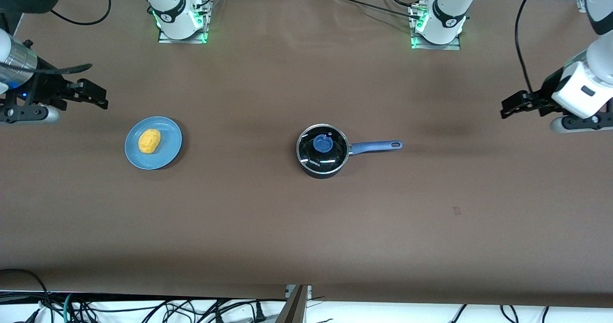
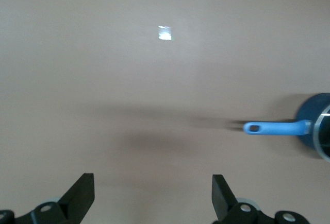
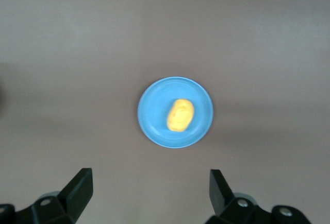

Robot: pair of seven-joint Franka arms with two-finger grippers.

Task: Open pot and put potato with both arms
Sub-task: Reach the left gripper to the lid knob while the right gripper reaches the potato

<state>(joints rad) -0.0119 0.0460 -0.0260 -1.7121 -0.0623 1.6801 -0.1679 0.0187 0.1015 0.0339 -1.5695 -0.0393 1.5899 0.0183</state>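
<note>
The black pot (image 1: 322, 166) with a long blue handle (image 1: 376, 146) stands mid-table, closed by a clear glass lid with a blue knob (image 1: 323, 144). The yellow potato (image 1: 149, 141) lies on a light-blue plate (image 1: 170, 151) toward the right arm's end. My right gripper (image 1: 96, 94) is open and empty, in the air beside the plate at that table end. In the right wrist view, the open gripper (image 3: 150, 176) faces the potato (image 3: 180, 115). My left gripper (image 1: 508, 107) is open and empty at the left arm's end. In its wrist view, the gripper (image 2: 153, 180) shows apart from the pot handle (image 2: 273, 127).
The table is covered in brown cloth (image 1: 306, 227). The two arm bases (image 1: 179, 23) (image 1: 438, 28) stand along the edge farthest from the front camera. Cables (image 1: 143, 308) hang below the table's near edge.
</note>
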